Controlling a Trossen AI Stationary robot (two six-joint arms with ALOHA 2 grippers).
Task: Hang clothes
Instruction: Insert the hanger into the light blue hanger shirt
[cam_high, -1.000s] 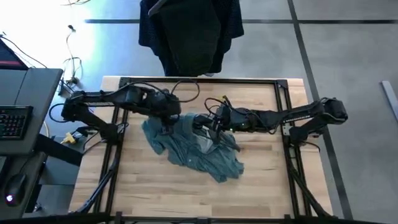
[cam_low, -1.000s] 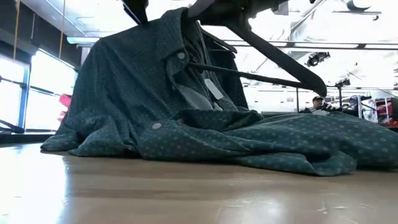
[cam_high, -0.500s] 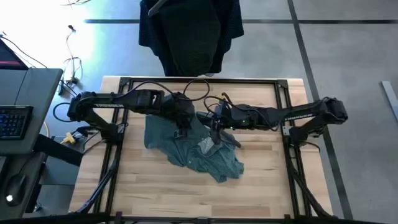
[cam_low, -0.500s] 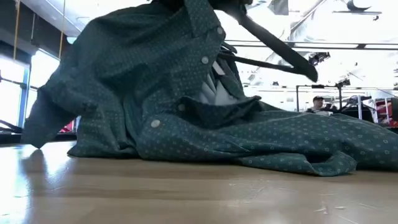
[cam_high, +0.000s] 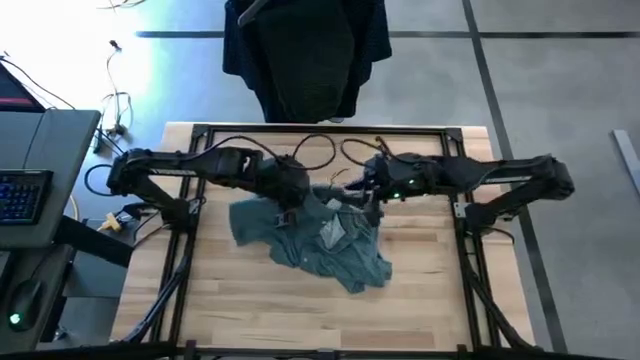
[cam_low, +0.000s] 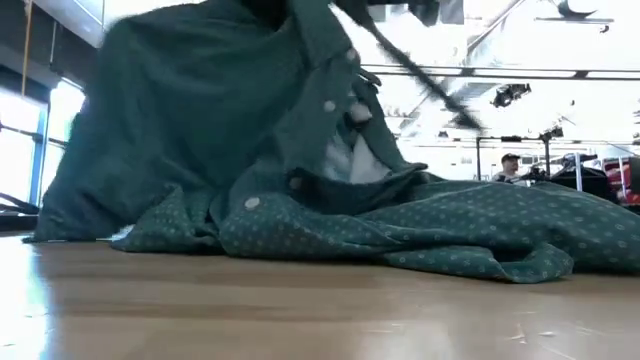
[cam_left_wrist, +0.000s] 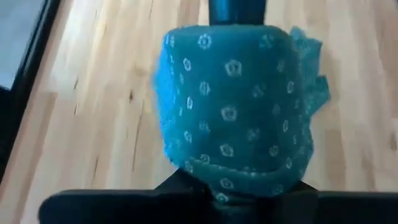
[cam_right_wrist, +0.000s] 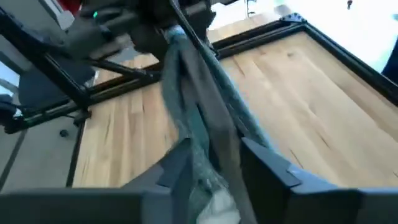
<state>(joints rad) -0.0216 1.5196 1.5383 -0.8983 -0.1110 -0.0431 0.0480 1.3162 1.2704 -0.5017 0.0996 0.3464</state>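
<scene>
The teal shirt is lying mostly crumpled on the desk, near its middle, with its upper part being lifted by both arms. The left hand is gripping a fold of the dotted teal cloth, which is wrapping over its fingers in the left wrist view. The right hand is closing on the hanger together with bunched shirt fabric near the collar, as the right wrist view is showing. In the low view the hanger's dark bar is slanting out of the open neck of the shirt, so the hanger appears to be partly threaded inside the garment.

Beyond the far edge of the desk, the navy shirt and the black garment are already hanging. By this reading, two pieces are done and the third is under way: the hanger is still needing to be seated in the shoulders, and the shirt is yet to be carried off the desk and hung up
</scene>
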